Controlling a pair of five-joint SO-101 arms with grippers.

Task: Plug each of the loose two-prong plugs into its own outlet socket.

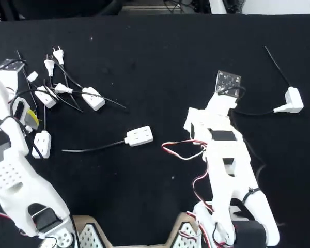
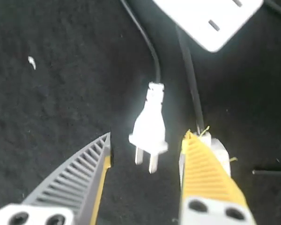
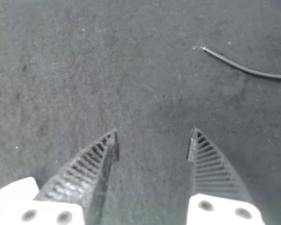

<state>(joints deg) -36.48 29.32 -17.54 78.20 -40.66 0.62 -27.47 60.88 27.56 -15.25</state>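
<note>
Plug (image 2: 149, 129) flat on the cloth (image 2: 61, 70) at left, between the parted fingers of left gripper (image 2: 147, 140), untouched. Right gripper (image 3: 152, 138) also apart, over bare cloth. Risk: closing off-centre, skewing the prongs; snagging the neighbouring cord (image 2: 189, 79).

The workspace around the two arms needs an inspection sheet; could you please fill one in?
Surface: black cloth, flat.
Job's things: lone socket at centre; socket cluster at left with loose plugs; plug already in its socket far right.
Clutter: white fleck on the cloth.
Hands: left hand open, straddling a plug without touching it; right hand open over bare cloth.
Cables: black leads tangled at left; servo wires loop beside the right arm.
Surroundings: dark room beyond the far edge, details unclear.
</note>
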